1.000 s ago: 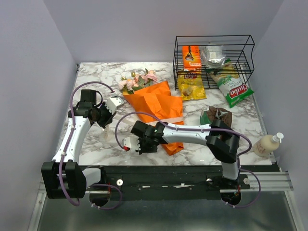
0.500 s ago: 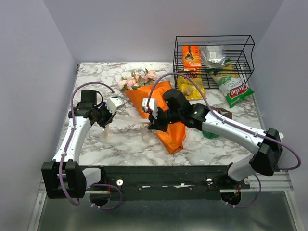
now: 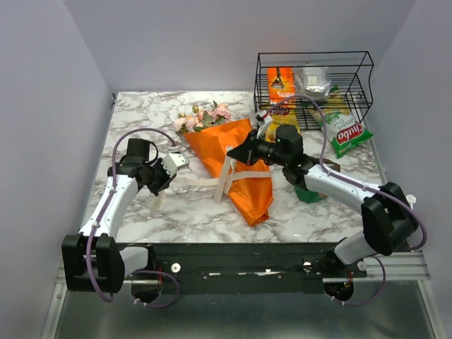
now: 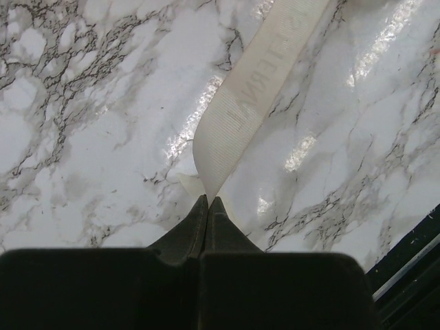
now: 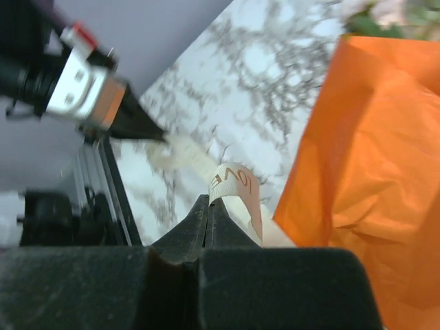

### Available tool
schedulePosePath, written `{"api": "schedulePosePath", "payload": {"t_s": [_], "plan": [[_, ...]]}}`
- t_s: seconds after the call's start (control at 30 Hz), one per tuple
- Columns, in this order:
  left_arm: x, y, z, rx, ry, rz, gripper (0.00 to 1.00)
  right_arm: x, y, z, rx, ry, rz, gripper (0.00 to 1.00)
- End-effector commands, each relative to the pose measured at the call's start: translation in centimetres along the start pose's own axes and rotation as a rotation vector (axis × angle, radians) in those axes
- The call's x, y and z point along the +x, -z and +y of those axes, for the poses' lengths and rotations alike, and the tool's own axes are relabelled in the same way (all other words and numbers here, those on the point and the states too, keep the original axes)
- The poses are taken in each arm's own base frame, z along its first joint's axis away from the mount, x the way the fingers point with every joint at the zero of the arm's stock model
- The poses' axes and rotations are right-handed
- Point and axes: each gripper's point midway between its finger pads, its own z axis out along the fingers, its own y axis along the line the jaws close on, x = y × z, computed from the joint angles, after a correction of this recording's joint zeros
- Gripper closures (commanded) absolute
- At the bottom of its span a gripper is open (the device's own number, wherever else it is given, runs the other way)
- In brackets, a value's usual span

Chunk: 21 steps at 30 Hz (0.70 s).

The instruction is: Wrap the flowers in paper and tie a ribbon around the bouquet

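The bouquet lies mid-table: orange paper (image 3: 244,166) wrapped as a cone, with the pink and cream flowers (image 3: 205,116) sticking out at its far-left end. The cream ribbon (image 3: 201,182) runs across the marble from the left and up over the cone's waist. My left gripper (image 3: 164,185) is shut on one end of the ribbon (image 4: 251,96), just above the table. My right gripper (image 3: 232,152) hovers over the cone, shut on a printed loop of ribbon (image 5: 237,189) beside the paper (image 5: 371,151). The left gripper (image 5: 148,130) shows in the right wrist view too.
A black wire basket (image 3: 314,78) with snack packets stands at the back right. A green chip bag (image 3: 344,134) lies in front of it. A dark packet (image 3: 314,180) lies under the right forearm. A pump bottle (image 3: 392,210) stands at the right edge.
The right arm swung from the near-left side of the bouquet up and over the cone, carrying its ribbon end across the paper. The left gripper dipped slightly, still holding its end.
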Motion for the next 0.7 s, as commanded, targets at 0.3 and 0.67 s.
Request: {"api": "schedulePosePath", "payload": {"t_s": [0.3,0.67], "plan": [[-0.7,-0.9,-3.0,0.143,-0.125,0.013,0.42,-4.9,-0.6,-2.7,0.079,-0.263,-0.294,0.99],[-12.6,2.6,-2.2,0.228,-0.005,-0.272,0.31,-9.6,-2.3,7.4,-0.216,0.070,-0.264,1.00]]}}
